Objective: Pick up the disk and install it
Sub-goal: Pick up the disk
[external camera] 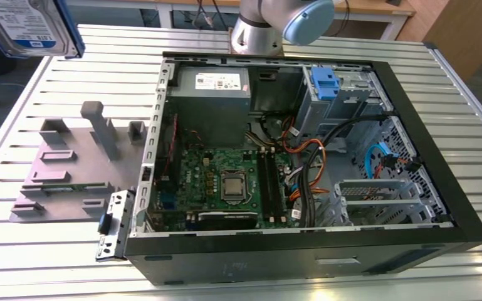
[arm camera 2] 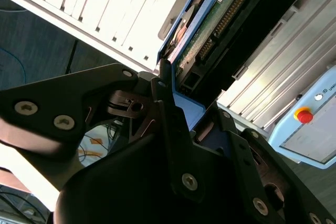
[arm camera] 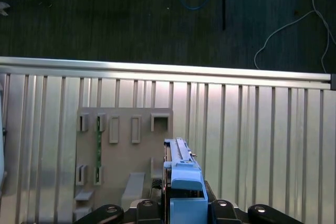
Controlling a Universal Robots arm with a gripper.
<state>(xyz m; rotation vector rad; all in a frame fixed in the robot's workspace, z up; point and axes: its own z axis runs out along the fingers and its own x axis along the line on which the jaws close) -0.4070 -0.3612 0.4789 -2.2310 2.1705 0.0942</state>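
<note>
Where the slatted worktop (external camera: 454,125) meets its far corner at the exterior view's left, the disk (external camera: 30,26) hangs in the air, clear of the open computer case (external camera: 308,254). The hand (arm camera: 184,209) is closed on its blue carrier frame (arm camera: 185,184), above the grey fixture plate (arm camera: 121,150).

We read no print: the white-and-blue label (external camera: 25,19) on the disk (external camera: 36,30) and the white sticker (external camera: 220,80) on the grey box (external camera: 214,110) (both printed) are illegible.

The black claw (arm camera 2: 190,113) clamped the disk (arm camera 2: 215,27) by its blue frame, its green circuit board exposed, with the slatted bench (arm camera 2: 94,3) behind.
</note>
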